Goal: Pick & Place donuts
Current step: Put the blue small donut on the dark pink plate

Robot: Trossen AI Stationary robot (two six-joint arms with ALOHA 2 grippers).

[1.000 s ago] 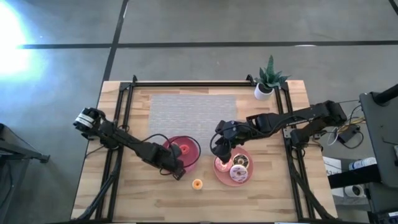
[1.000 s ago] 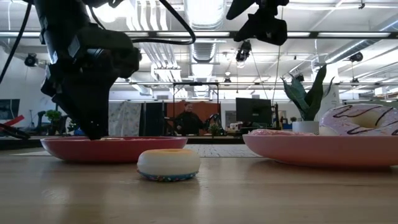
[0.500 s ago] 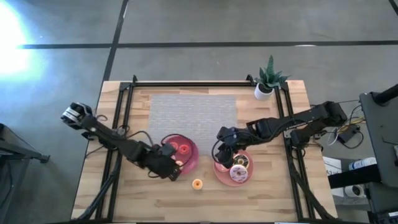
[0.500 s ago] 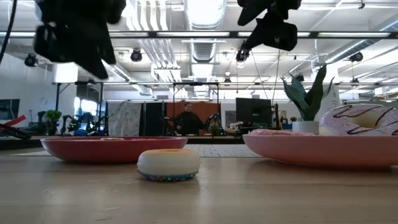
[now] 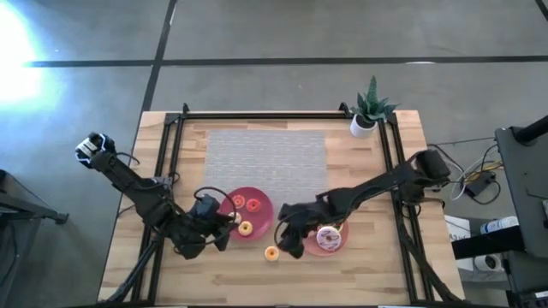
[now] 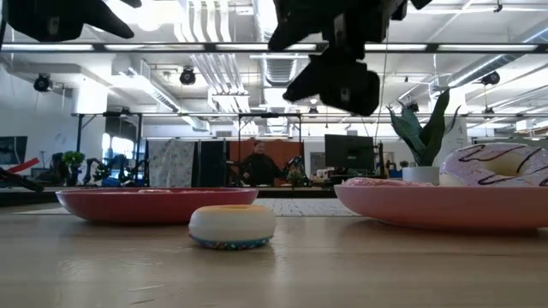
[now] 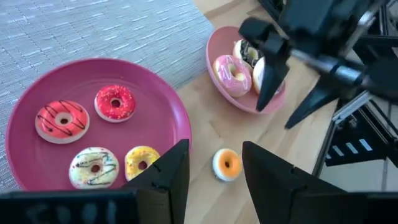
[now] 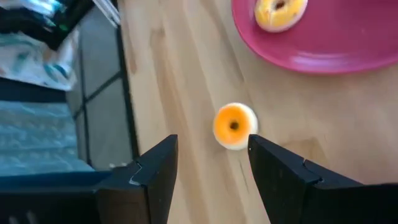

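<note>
An orange mini donut [image 5: 271,253] lies flat on the bare wood near the near edge, also in the low view [image 6: 231,227]. The left pink plate [image 5: 262,221] holds several mini donuts, among them a yellow one [image 7: 142,158] and a red sprinkled one [image 7: 115,102]. The right plate [image 5: 306,245] holds larger donuts, a pink one [image 7: 232,74] among them. My left gripper [image 5: 224,233] hovers open at the left plate's near-left rim. My right gripper [image 5: 289,242] hangs open above the table just right of the orange donut [image 8: 234,126].
A grey woven mat [image 5: 265,154] covers the table's far middle. A potted plant [image 5: 370,109] stands at the far right corner. Black rails [image 5: 167,171] run along the left, right and far sides. Bare wood lies along the near edge. A person stands far off in the room.
My left gripper has risen off the left plate's near rim and drawn back toward the table's left; a yellow donut now shows where it stood. My right gripper has moved from above the right plate toward the left and near edge, lowering over the orange donut.
</note>
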